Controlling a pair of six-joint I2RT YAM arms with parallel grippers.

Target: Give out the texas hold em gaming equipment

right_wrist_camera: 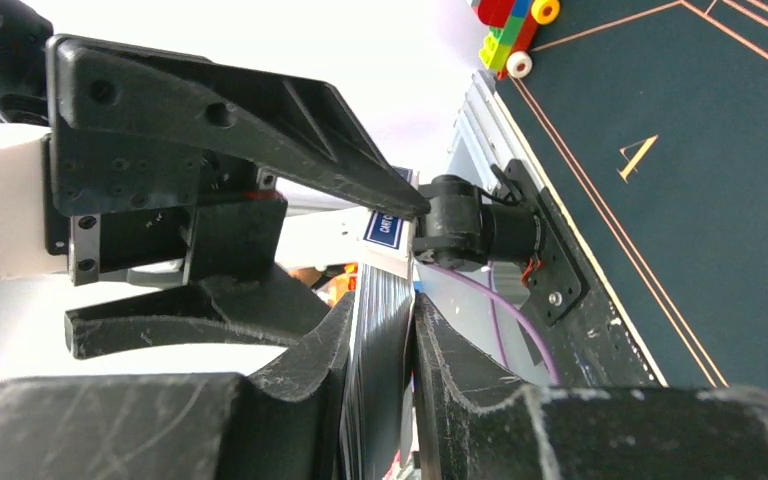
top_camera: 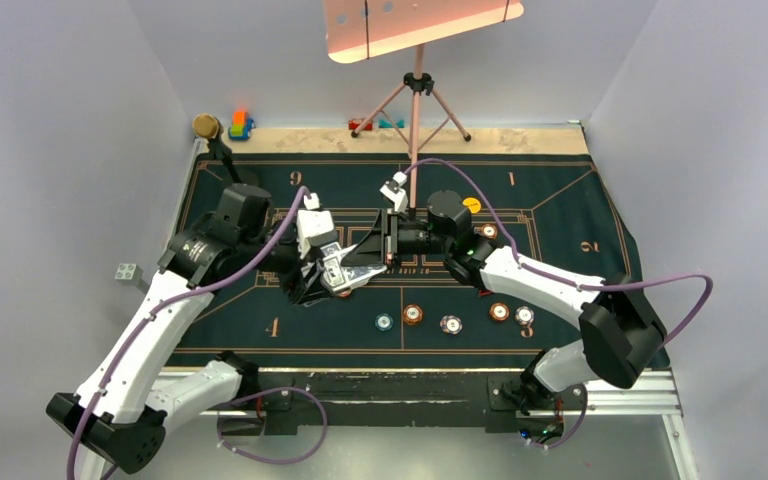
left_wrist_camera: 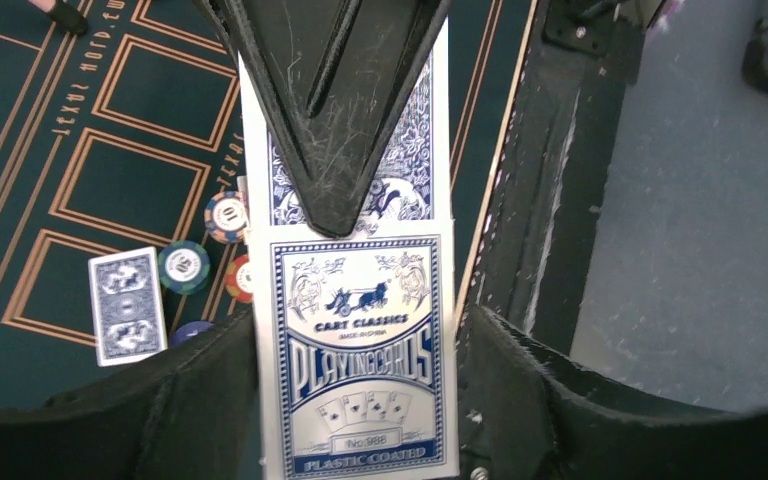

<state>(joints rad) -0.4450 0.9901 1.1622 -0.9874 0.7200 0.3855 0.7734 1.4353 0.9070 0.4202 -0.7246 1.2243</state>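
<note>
My right finger [left_wrist_camera: 330, 100] hides much of the blue card back [left_wrist_camera: 418, 150] at twelve o'clock; card box [left_wrist_camera: 360, 350] and deck [right_wrist_camera: 380, 360] both run off at six o'clock.

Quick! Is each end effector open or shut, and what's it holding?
Left end effector: open, with the card box between its fingers.
Right end effector: shut on the deck of cards.

Arms reach inward; right hand [right_wrist_camera: 385, 305] clamped, facing left hand [left_wrist_camera: 360, 330].
</note>
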